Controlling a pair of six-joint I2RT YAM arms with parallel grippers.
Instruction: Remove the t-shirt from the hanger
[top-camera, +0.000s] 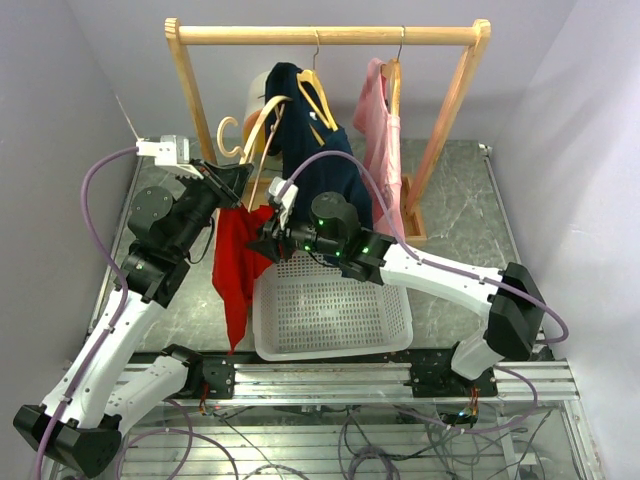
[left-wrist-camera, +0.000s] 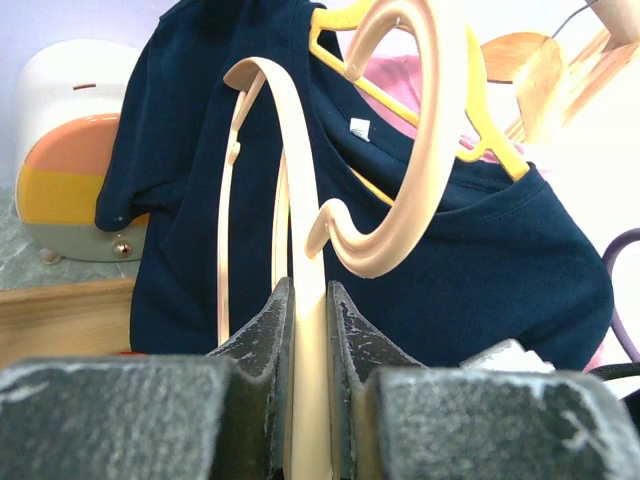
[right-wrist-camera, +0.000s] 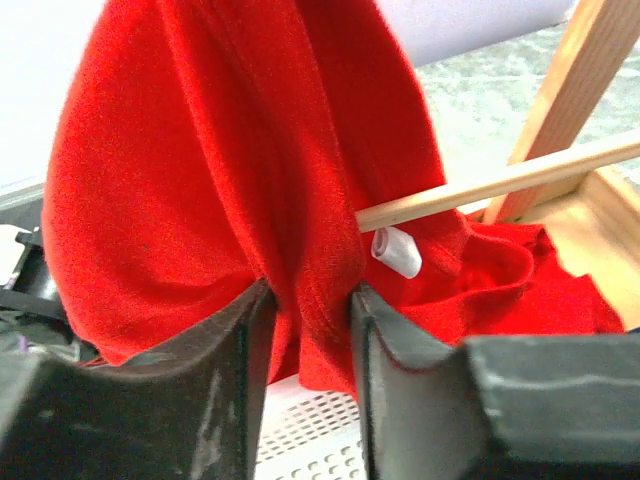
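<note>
My left gripper is shut on a cream wooden hanger, held up off the rail; in the left wrist view the hanger stands between the pads. A red t-shirt droops from that hanger, down past the left side of a white basket. My right gripper is closing on a bunched fold of the red t-shirt, with a hanger bar and a white label showing beside it.
A wooden clothes rack holds a navy t-shirt on a yellow hanger and a pink garment. The white perforated basket sits at the near middle. A white and orange appliance stands behind.
</note>
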